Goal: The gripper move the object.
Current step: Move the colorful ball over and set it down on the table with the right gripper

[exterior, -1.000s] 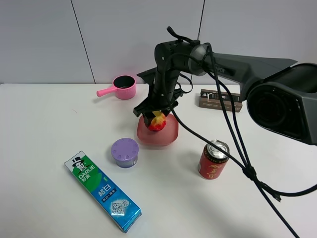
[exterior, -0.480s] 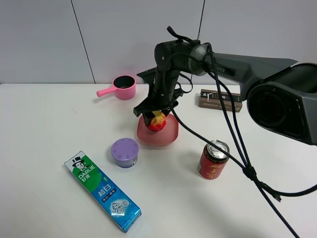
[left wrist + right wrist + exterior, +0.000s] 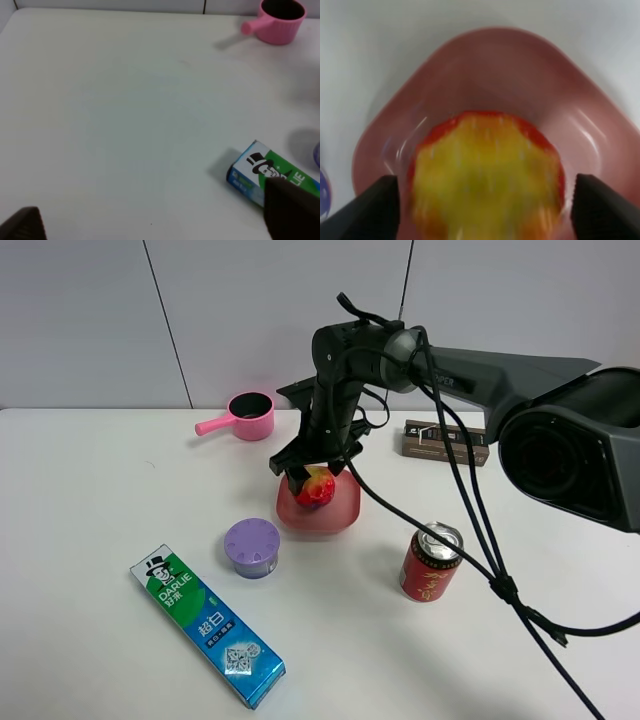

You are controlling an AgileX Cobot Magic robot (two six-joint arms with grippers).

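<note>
Rainbow ball (image 3: 317,489) lies in the pink bowl (image 3: 340,515), round with no long axis, yellow patch up, its bumps blurred in the wrist view. Right gripper (image 3: 487,207) straddles it, fingers spread with slim gaps.

The pink bowl (image 3: 345,512) looks like shiny, smooth plastic. The red can (image 3: 431,565) is shiny metal. The white table (image 3: 90,500) is smooth and dull.

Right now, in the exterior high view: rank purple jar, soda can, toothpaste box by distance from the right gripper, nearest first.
1. purple jar: just left of the right gripper, nearer the camera.
2. soda can: off to its right, nearer the camera.
3. toothpaste box: farthest, left, by the front edge.
</note>
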